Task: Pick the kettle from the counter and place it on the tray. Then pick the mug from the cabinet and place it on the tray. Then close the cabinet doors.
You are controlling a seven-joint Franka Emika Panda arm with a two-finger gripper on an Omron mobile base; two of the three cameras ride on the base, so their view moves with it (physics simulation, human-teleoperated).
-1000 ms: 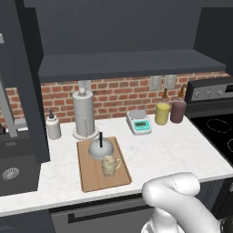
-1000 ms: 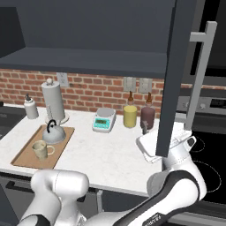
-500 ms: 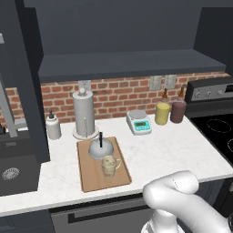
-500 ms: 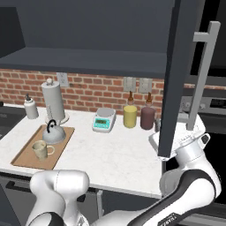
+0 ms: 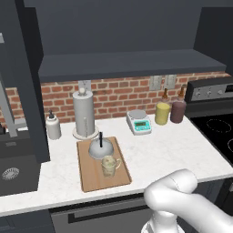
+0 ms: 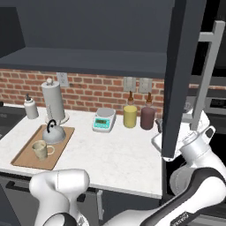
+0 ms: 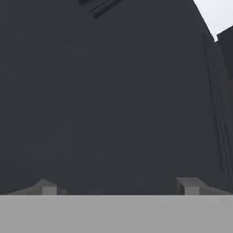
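The light-grey kettle (image 5: 101, 148) (image 6: 54, 133) and the cream mug (image 5: 109, 166) (image 6: 40, 150) both stand on the wooden tray (image 5: 91, 179) (image 6: 24, 156) on the white counter (image 5: 164, 152) (image 6: 114, 154). The cabinet (image 5: 127, 63) is open. Its right door (image 6: 183, 75), with a silver bar handle (image 6: 205, 75), swings out toward me. My wrist (image 6: 198, 143) sits at that door's lower edge. In the hand view my gripper (image 7: 117, 186) faces the dark door panel (image 7: 113, 91) close up. Its fingertips (image 7: 189, 185) stand wide apart, open, with nothing between them.
A paper-towel roll (image 5: 84, 113), a soap bottle (image 5: 53, 126), a scale (image 5: 139, 122), a yellow jar (image 5: 161, 113) and a dark jar (image 5: 177, 110) line the brick wall. The sink (image 5: 11, 173) is at the left and the stove (image 5: 218, 132) at the right. The left door (image 5: 22, 82) hangs open.
My hand has swung to the right and slightly up, from the left of the open right door's lower edge to right behind it. Kettle, mug and tray have not moved.
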